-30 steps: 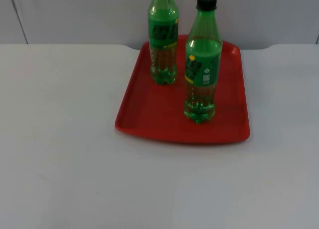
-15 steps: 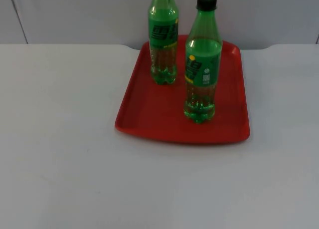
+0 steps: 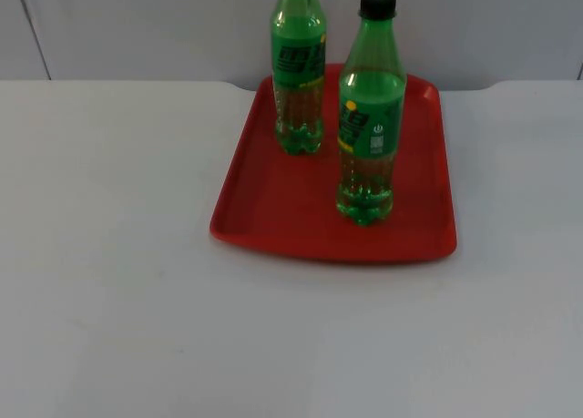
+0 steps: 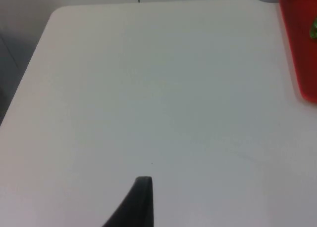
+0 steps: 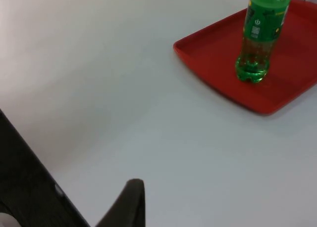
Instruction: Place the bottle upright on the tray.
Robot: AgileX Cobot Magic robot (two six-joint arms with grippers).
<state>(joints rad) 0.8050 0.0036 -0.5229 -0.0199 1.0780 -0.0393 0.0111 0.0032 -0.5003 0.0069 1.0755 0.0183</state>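
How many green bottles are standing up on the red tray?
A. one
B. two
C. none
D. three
B: the near bottle with its black cap and the far bottle both stand upright on the red tray.

- The far green plastic bottle (image 3: 298,67) on the red plastic tray (image 3: 264,199) loses its neck and cap past the top view's edge.
- The nearer black-capped green plastic bottle (image 5: 261,34) is cut above its shoulder in the right wrist view.
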